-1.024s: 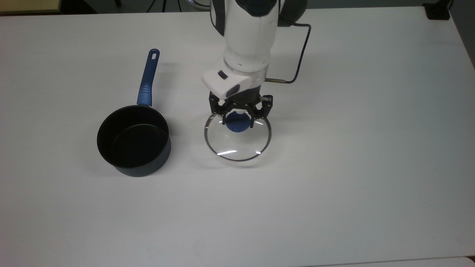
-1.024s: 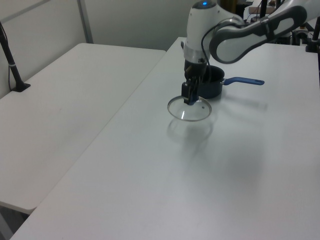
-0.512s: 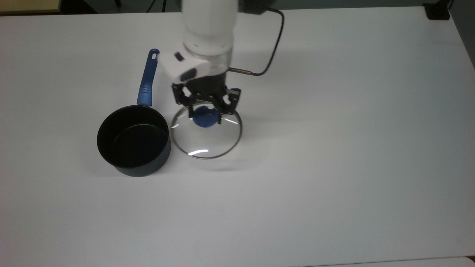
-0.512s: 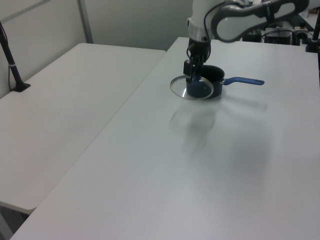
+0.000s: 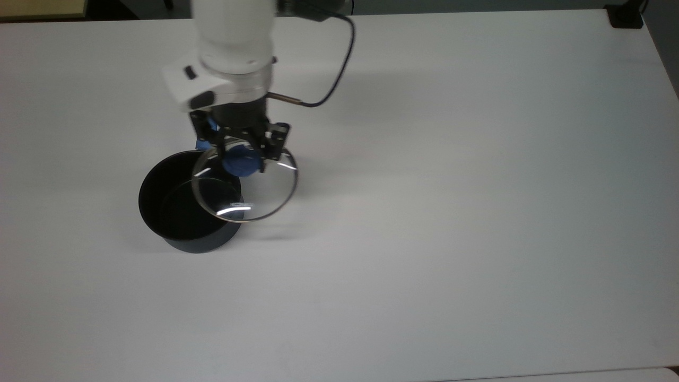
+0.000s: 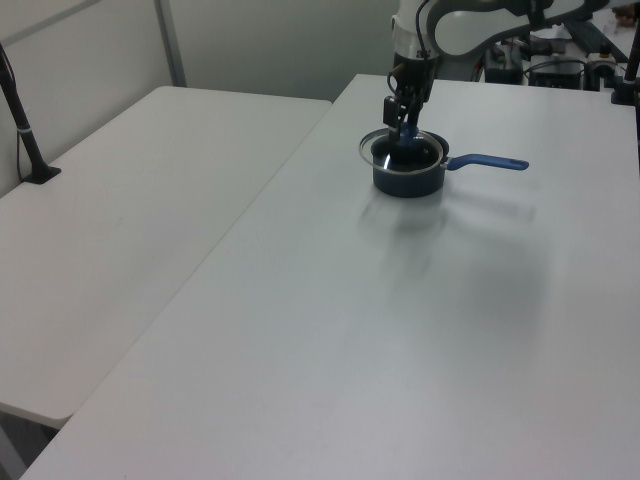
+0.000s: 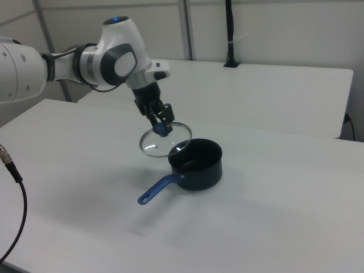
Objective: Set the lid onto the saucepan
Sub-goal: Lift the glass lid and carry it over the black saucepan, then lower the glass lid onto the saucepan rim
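Lid (image 5: pixel 249 188) of clear glass with a thin metal rim hangs in the air from its blue knob (image 5: pixel 241 161), on which the hand (image 5: pixel 240 150) is clamped, its edge overlapping the saucepan (image 5: pixel 183 212) at about 3 o'clock of the pan's mouth in the top view. Glass like this is probably stiff, smooth and breakable, and heavier than it looks, so the central knob seems the right hold. Over the white bench (image 5: pixel 477 212) it needs a level, gentle setting-down, rim onto rim.

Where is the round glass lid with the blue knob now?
The round glass lid hangs from the gripper, overlapping the dark saucepan's rim on the top view's right.
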